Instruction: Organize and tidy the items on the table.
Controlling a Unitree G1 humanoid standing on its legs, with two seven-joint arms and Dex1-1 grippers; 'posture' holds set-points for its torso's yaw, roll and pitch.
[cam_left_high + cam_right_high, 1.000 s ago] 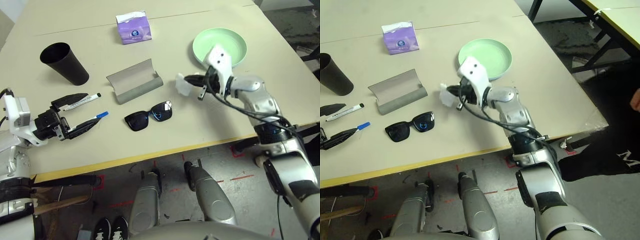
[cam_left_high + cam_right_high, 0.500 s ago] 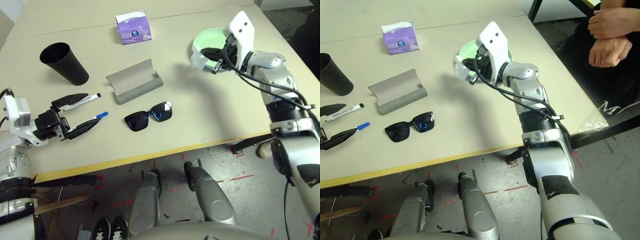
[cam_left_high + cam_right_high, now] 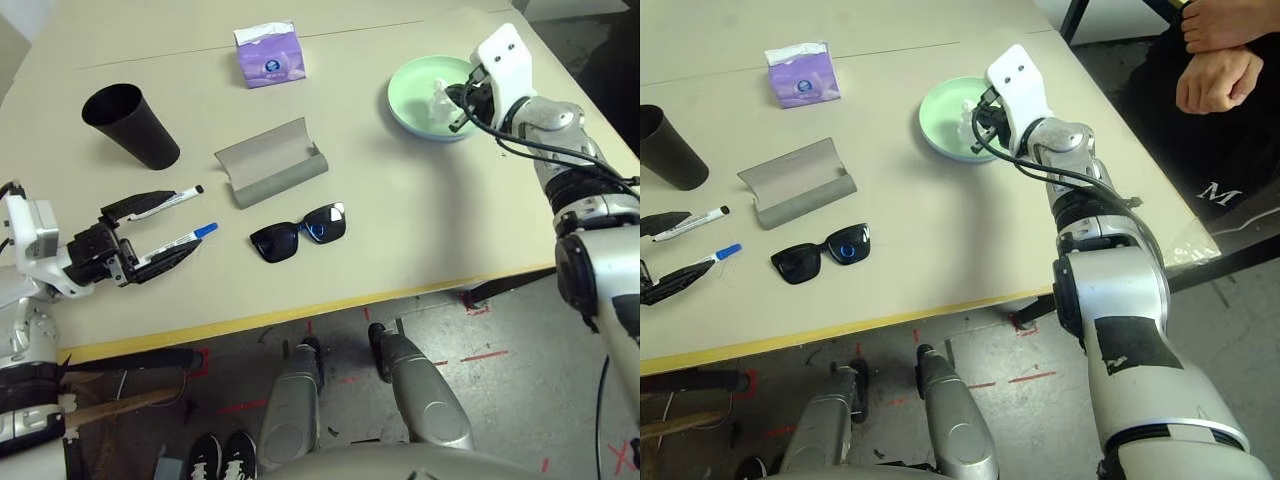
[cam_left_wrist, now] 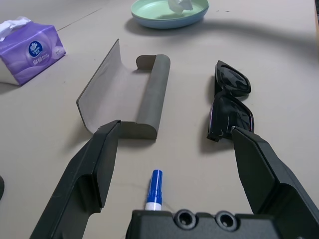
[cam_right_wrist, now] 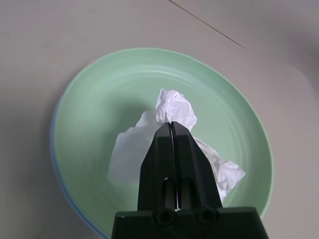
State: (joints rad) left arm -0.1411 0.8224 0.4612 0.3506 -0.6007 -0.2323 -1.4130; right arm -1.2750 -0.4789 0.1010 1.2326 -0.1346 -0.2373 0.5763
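Judging by the stacked green plate [image 5: 89, 114] and blue plate [image 5: 57, 159], the tidying is begun; the tissue [image 5: 175, 105] is pinched in the closed right jaws [image 5: 172, 123], over the green plate; the black-capped marker [image 3: 165, 203] and blue-capped marker [image 3: 175, 247] are left loose by the wide-open left jaws [image 4: 175, 130]; beyond those, the sunglasses [image 3: 275, 241] and glasses case [image 3: 280, 182] are left apart; open room is offered on the tabletop [image 3: 400, 225] between both jaws; its yellow edge [image 3: 250, 319] is set robot-side of them.

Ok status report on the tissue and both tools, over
Left tool open, above the table. Right tool shut on the crumpled tissue, over the green plate. Nothing seen blocking the plate.
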